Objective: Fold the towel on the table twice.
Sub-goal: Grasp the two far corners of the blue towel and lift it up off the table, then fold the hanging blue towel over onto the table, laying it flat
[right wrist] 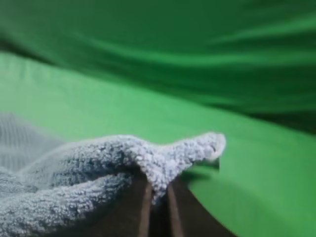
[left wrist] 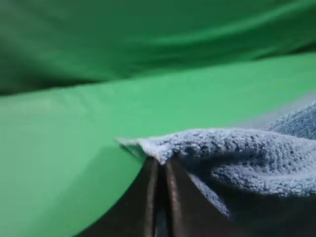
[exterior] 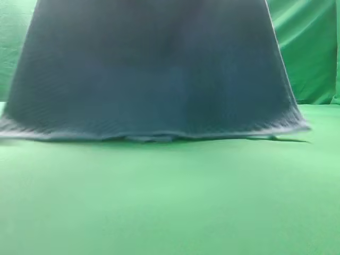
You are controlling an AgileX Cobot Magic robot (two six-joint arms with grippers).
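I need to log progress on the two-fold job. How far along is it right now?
Done: both corners of the blue-grey waffle-knit towel are gripped, by the left gripper and the right gripper, jaws shut on the cloth. In hand: the towel hangs lifted like a curtain, its lower edge at the smooth green table. Left: no fold is laid down yet; both folds remain.

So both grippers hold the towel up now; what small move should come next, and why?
Probably carry both grippers forward and down together. The left gripper and right gripper each pinch a corner, and the towel hangs like a curtain, its lower edge at the table, so laying it over would make the first fold.
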